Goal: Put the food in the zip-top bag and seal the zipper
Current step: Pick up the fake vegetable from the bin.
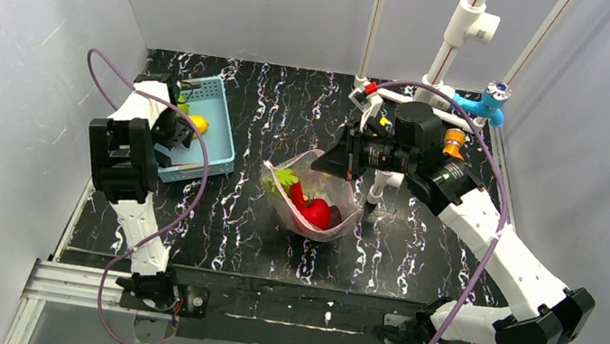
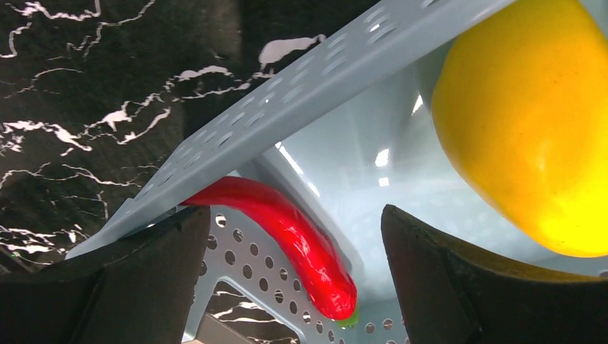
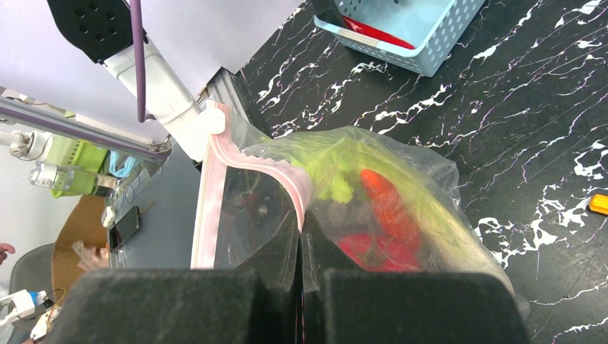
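- My left arm bends down into the blue basket (image 2: 287, 107); my left claw (image 2: 292, 240) stands apart over the red chili (image 2: 287, 229); the yellow fruit (image 2: 530, 122) is just to its right; the basket rim runs close along one finger.
- My right claw (image 3: 301, 236) is clamped on the zipper (image 3: 215, 186), holding the zip-top bag (image 1: 316, 224) up by its mouth; green and red food (image 3: 380, 208) lies inside; bare table (image 1: 263, 120) separates bag and basket.

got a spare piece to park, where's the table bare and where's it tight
Bare: table strip between bag and arm bases; rear middle behind the bag. Crowded: basket, with left gripper at it; bag mouth, pinched by right gripper.
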